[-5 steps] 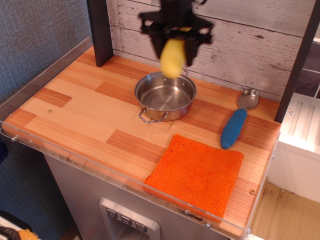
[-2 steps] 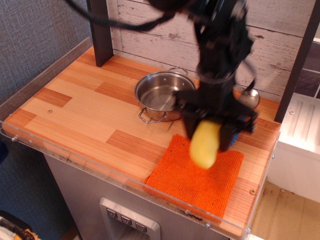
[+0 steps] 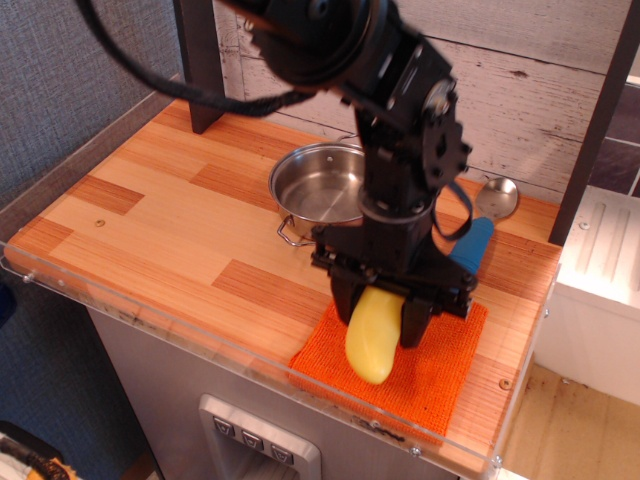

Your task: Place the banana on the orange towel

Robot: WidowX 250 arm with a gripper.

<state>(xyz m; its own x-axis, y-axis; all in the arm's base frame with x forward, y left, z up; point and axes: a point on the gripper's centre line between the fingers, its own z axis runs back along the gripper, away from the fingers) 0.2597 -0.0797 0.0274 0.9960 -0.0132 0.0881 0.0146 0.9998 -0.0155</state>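
Observation:
My black gripper is shut on the yellow banana, which hangs down between the fingers. The banana's lower end is right at the orange towel, near the towel's left half; I cannot tell whether it touches the cloth. The towel lies flat at the front right of the wooden counter, partly hidden by my arm and gripper.
A steel pot stands behind the towel at the middle of the counter. A blue-handled spoon lies to the right of the pot. A clear plastic lip runs along the counter's front edge. A dark post stands at the back left.
My gripper carried the banana from above the pot forward and down to the towel, and it is now lower and slightly further left over the towel.

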